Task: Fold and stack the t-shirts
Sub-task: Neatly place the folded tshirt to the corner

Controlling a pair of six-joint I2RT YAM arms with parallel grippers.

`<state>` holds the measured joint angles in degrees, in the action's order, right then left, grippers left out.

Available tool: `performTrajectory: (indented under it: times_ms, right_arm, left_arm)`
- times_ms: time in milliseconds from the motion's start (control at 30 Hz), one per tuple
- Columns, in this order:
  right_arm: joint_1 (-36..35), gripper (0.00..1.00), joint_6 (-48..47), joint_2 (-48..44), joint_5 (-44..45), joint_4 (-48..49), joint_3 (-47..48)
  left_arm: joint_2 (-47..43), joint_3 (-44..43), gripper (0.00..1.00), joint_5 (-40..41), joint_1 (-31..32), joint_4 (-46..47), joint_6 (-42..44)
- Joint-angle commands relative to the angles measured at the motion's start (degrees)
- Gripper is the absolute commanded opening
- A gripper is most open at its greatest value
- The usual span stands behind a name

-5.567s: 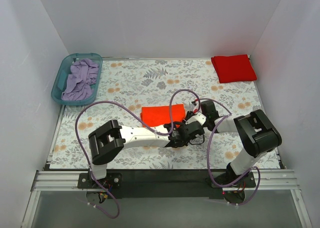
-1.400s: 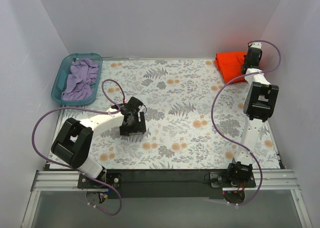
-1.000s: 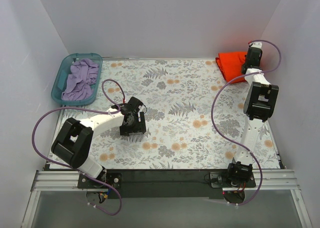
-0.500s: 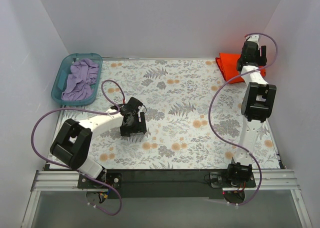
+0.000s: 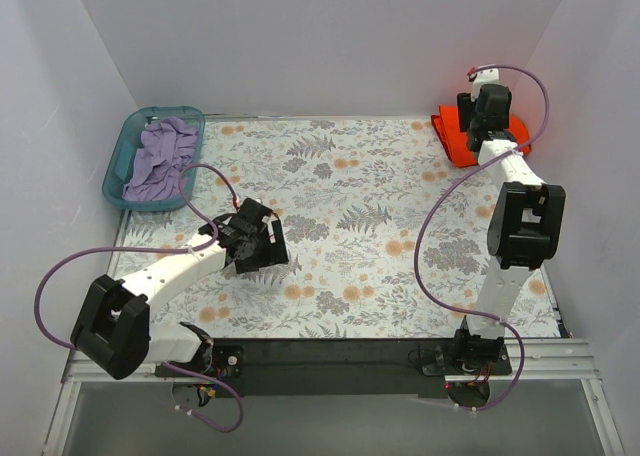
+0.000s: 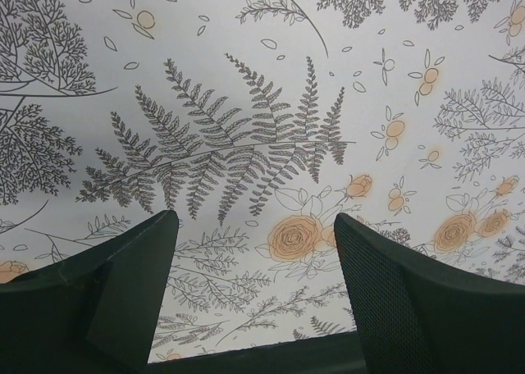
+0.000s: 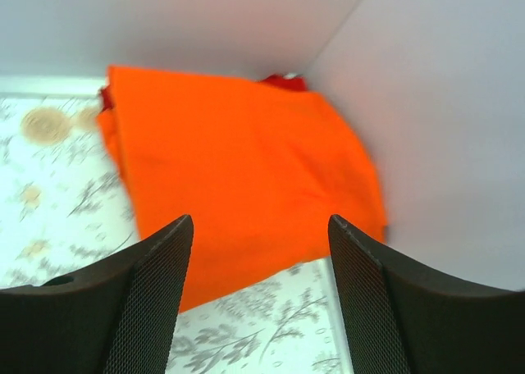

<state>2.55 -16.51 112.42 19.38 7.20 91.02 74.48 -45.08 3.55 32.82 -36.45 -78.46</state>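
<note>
**Right hand** [image 7: 258, 222]: jaws apart, gripping nothing. It hangs over the folded bright orange cloth t-shirt [image 7: 246, 169], which lies at the far corner of the bench across from the teal plastic basket [image 5: 113, 166].

**Task items:** The orange shirt lies on the deeper red cloth t-shirt [image 7: 284, 81]. Only slivers of the red show at the orange shirt's edges. I judge the stacking done or nearly so.

**Left hand** [image 6: 254, 218]: jaws apart and empty. It sits low over the flower-printed bench [image 5: 350, 176], nearer me than the basket and in toward the bench middle from it.

**Other:** A lilac crumpled cloth [image 5: 160, 161] fills the basket.

**Risks, as I judge them:**
- The orange shirt sits slightly askew on the red one. A fingertip dragging across it could peel the top fold open or slide the shirt off the stack.
- The stack is crowded against the white side wall on the side away from the basket. There is little room there, so a sideways swing could knock my wrist into the wall.
- My purple cable loops beside the stack and could catch the cloth edge.
</note>
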Motion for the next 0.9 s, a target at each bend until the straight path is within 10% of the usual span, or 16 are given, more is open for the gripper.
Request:
performTrajectory:
  times_ms: [0,867]
  right_arm:
    - [0.1,0.72,1.4,0.0,-10.3,-2.5,-2.8]
    - [-1.3,0.36,-0.9,26.4,-18.1,-22.3,25.0]
  left_arm:
    - [-2.4,1.0,0.75,0.7,0.3,-0.8,-0.7]
    - [0.8,0.3,0.75,0.2,0.2,-1.4,-0.6]
